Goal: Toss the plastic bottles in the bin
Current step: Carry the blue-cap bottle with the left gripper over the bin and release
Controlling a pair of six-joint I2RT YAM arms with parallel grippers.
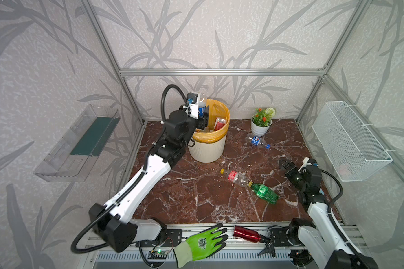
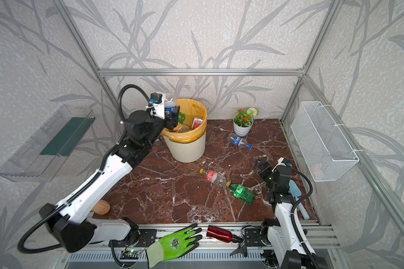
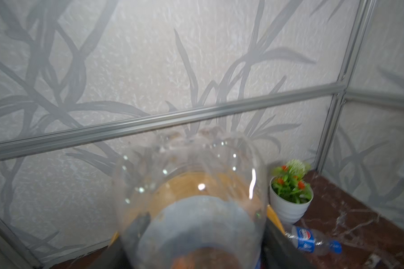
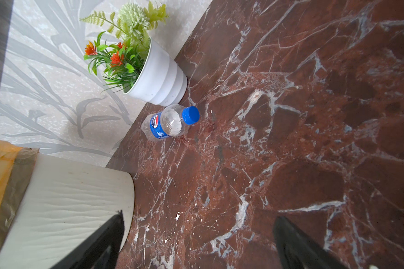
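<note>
Left gripper (image 1: 203, 116): over the left rim of the bin (image 1: 208, 150), with the raised bottle (image 1: 202, 102) between its jaws. We cannot tell whether it is pinching the bottle or has let go.
Raised bottle: on end, clear end up, above the yellow liner's mouth. We judge it was brought there so that a release drops it inside.
Bin: at the back of the worktop (image 1: 184, 198), with some bottles lying inside.
Right gripper (image 4: 198, 219): spread wide and empty, low over the worktop. It faces the blue-cap bottle (image 4: 169, 123), which we read as lining up the next pick.
Left to clear: the blue-cap bottle lies on its side just beside the pot (image 1: 258, 130). The red-label bottle (image 1: 234, 176) and green bottle (image 1: 265, 192) lie end to end.
</note>
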